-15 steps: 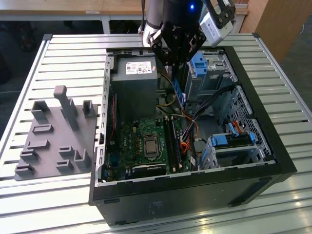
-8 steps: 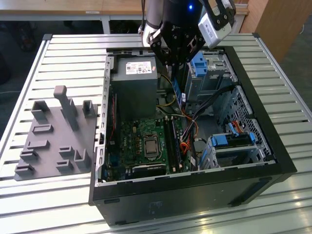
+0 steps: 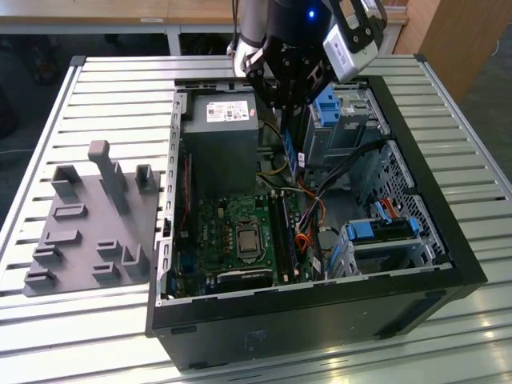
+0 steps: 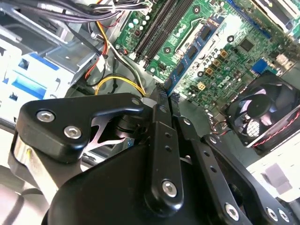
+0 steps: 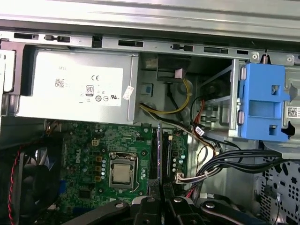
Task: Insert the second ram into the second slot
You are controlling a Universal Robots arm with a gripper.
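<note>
- Computer case (image 3: 320, 320) lies on its side, open, on the slatted worktop (image 3: 96, 80). A grey moulded fixture (image 3: 88, 232) sits just beside it, at the exterior view's left.
- Inside, nearest: green motherboard (image 3: 232, 232) with its long black memory slots (image 3: 282, 232) running front to back. A blue drive bracket (image 3: 380, 228) is at the exterior view's right.
- Above the far end of the board: pincer (image 3: 290, 108) pressed together on the second ram (image 5: 160, 150).
- The ram hangs edge-on below the fingertips (image 5: 150, 206), upright, lengthwise in line with the slots.
- It is above the board, not seated. Which slot it stands over, cannot tell.
- Beyond the pincer: grey power supply (image 3: 220, 136) and a second blue bracket (image 3: 330, 108) against the case's far wall.
- In the second wrist view, a black fan (image 4: 262, 112) sits beside the board.
</note>
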